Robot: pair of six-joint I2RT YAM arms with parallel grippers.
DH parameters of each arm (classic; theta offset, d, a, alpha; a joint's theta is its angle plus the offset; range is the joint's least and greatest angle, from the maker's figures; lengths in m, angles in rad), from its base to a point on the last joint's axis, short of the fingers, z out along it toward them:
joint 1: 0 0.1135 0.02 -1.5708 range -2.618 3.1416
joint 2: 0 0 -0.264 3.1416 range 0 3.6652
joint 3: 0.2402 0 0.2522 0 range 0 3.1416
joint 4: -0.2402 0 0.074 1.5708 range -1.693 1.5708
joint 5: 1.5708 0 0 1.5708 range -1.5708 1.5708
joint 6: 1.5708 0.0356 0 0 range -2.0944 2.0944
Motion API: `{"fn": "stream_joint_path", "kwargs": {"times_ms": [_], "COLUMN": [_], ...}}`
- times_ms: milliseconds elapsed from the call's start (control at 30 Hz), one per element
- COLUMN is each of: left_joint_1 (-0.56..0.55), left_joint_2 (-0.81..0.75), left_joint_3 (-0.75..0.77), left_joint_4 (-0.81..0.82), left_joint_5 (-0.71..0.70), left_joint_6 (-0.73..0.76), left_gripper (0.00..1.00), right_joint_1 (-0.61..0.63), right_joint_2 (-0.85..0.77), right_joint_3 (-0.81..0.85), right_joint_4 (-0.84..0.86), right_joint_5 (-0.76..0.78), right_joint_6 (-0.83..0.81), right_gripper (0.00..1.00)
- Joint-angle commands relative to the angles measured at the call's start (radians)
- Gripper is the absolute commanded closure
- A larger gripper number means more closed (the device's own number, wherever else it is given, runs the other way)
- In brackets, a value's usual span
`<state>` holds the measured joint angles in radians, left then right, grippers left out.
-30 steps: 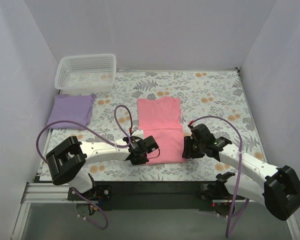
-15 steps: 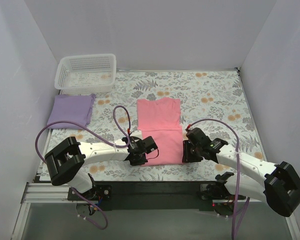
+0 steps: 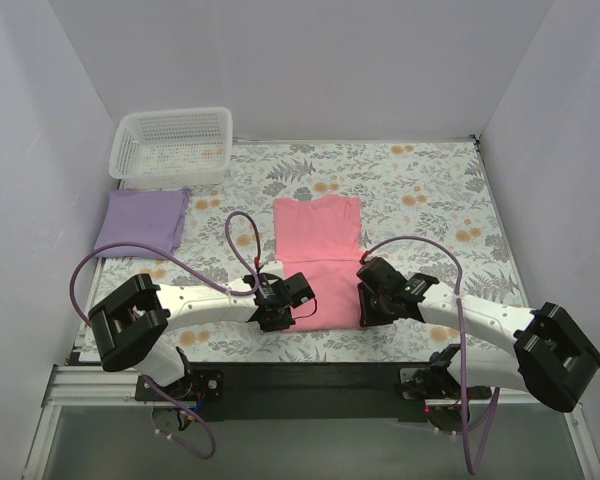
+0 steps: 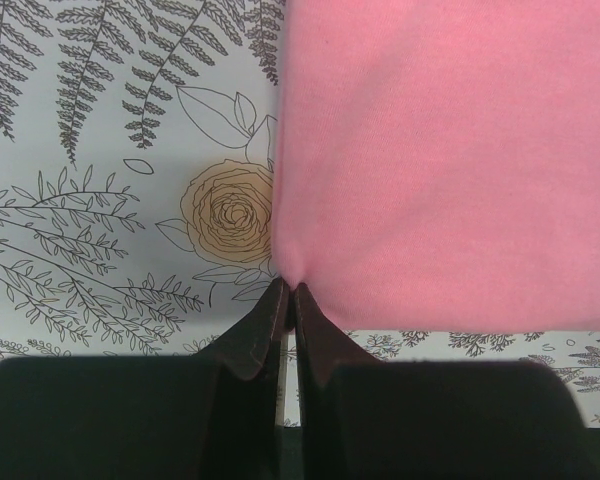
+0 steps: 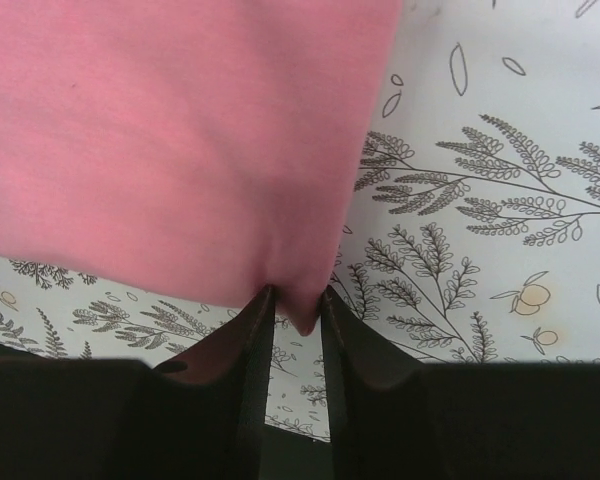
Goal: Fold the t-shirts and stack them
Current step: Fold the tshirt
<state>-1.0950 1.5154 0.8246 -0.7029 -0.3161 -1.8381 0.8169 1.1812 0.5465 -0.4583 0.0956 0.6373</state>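
Pinching the pink t-shirt (image 3: 321, 262), left pincer (image 4: 288, 300) is clamped tight on its near-left corner; right pincer (image 5: 292, 305) is narrowed around the near-right corner. Purple t-shirt (image 3: 143, 220) lies folded just beside the basket (image 3: 171, 147), whose contents are unclear.

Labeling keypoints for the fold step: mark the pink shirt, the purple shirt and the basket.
pink shirt (image 3: 320, 235): top view, middle of its upper half.
purple shirt (image 3: 142, 222): top view, centre of the folded cloth.
basket (image 3: 172, 118): top view, its far rim.
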Motion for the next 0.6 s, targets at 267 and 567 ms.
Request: {"fn": "stream_joint_path", "kwargs": {"times_ms": [267, 567], "left_joint_1": [-0.003, -0.02], "left_joint_2": [0.002, -0.032], "left_joint_3": [-0.044, -0.105], "left_joint_4": [-0.033, -0.053], "left_joint_5": [0.014, 0.081], "left_joint_6": [0.0, 0.002], "left_gripper": [1.0, 1.0], "right_joint_1": [0.108, 0.169], "right_joint_2": [0.11, 0.08], "right_joint_3": [-0.008, -0.023], "right_joint_4": [-0.189, -0.212], "right_joint_5": [0.115, 0.009], "right_joint_6": [0.097, 0.088], "right_gripper": [0.68, 0.99]}}
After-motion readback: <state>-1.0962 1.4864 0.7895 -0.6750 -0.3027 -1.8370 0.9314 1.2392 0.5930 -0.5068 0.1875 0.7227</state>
